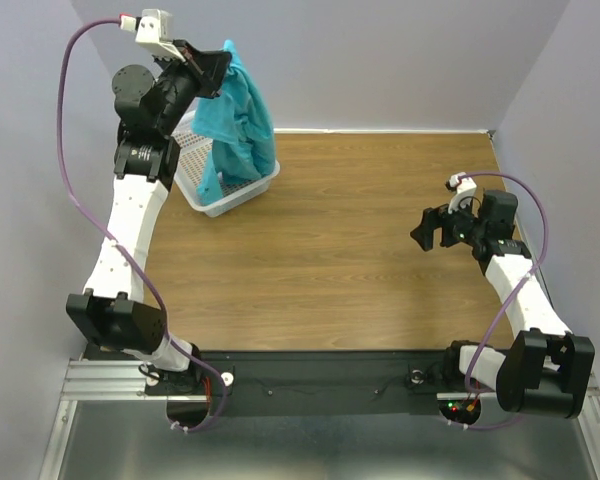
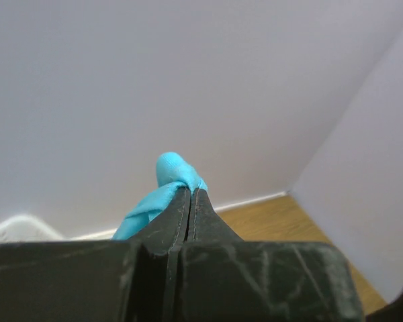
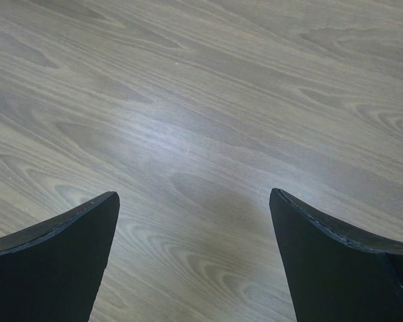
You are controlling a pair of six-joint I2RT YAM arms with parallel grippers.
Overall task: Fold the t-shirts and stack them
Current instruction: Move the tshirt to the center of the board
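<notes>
A wood-grain table point(image 1: 340, 290) is enclosed on three sides by plain pale walls point(image 1: 400, 60), with a black strip point(image 1: 320, 372) and a metal rail point(image 1: 95, 380) along its near edge.

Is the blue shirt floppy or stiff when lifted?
Probably floppy: the shirt hangs in limp folds from the left gripper. Likely light too, since one small pinch holds it up. Its bottom seems to reach the basket, so it might snag.

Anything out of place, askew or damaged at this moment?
Nothing damaged or spilled. The t-shirt hangs bunched from the shut left gripper, its lower end at the white basket, which sits angled to the edges of the table in its far left corner. The right gripper hovers open above the wood.
</notes>
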